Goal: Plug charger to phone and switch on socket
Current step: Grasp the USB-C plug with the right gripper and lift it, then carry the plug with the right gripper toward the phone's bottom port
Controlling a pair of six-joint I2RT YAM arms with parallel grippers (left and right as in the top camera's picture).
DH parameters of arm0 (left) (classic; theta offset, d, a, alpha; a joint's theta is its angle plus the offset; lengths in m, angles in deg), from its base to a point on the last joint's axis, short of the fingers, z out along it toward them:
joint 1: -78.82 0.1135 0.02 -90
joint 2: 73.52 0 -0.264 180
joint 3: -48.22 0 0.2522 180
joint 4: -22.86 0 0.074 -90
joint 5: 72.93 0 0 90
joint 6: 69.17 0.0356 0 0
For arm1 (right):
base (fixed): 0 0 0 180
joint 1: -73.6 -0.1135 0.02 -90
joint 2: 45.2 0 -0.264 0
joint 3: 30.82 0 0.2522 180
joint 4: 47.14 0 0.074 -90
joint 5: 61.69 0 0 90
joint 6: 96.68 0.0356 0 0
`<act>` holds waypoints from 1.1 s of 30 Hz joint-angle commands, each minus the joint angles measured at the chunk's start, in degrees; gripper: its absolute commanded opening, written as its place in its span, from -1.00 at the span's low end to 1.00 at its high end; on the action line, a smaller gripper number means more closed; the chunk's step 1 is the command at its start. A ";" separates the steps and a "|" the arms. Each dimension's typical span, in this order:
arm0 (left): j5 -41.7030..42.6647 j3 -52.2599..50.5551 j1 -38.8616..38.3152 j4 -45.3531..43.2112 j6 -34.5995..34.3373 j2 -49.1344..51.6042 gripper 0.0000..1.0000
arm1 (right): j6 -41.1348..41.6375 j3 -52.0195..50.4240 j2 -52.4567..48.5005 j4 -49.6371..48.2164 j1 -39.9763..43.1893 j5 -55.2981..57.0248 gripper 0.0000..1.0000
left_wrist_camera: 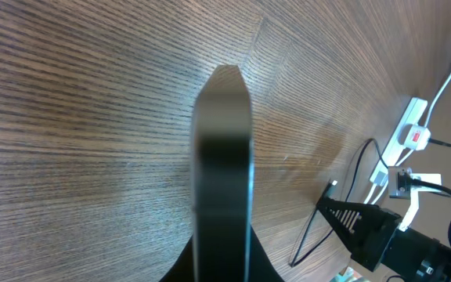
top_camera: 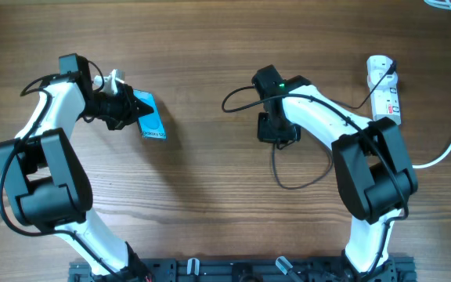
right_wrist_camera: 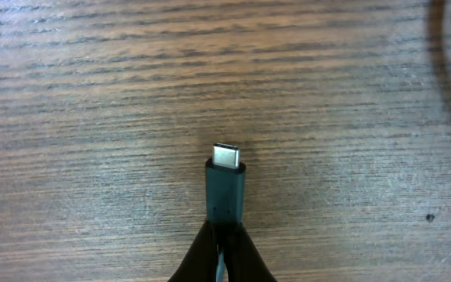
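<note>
The left gripper [top_camera: 135, 110] was clenched on the phone [top_camera: 153, 119], well apart from the socket [top_camera: 384, 92]. The right gripper [top_camera: 277, 135], nearer the socket, grasped the charger [right_wrist_camera: 225, 186] by its connector at the table [top_camera: 210, 196] top.

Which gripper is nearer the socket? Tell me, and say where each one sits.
Right. The right gripper, shut on the charger, sits left of the socket in the overhead view. The left gripper, holding the phone, is much farther left.
</note>
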 commanded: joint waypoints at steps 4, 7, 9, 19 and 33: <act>14.23 0.04 -0.07 -1.44 1.01 -2.10 -0.92 | -21.27 -1.53 6.40 -1.16 3.45 -17.55 -0.91; 23.21 0.04 -0.07 -4.00 0.96 -6.71 -0.92 | -36.61 -1.53 19.58 0.90 5.53 -36.46 -0.91; 30.14 0.04 -0.13 -6.47 0.79 -10.25 -0.92 | -41.33 -1.55 25.59 3.80 5.29 -43.34 -0.91; 30.93 0.04 -3.08 -15.02 -12.46 -20.85 -0.92 | -29.24 -1.57 27.93 0.70 -5.64 -51.91 -0.91; 27.52 0.04 -8.81 -14.80 -14.34 -20.81 -0.92 | -12.70 -1.57 27.93 -14.45 -11.72 -49.96 -0.91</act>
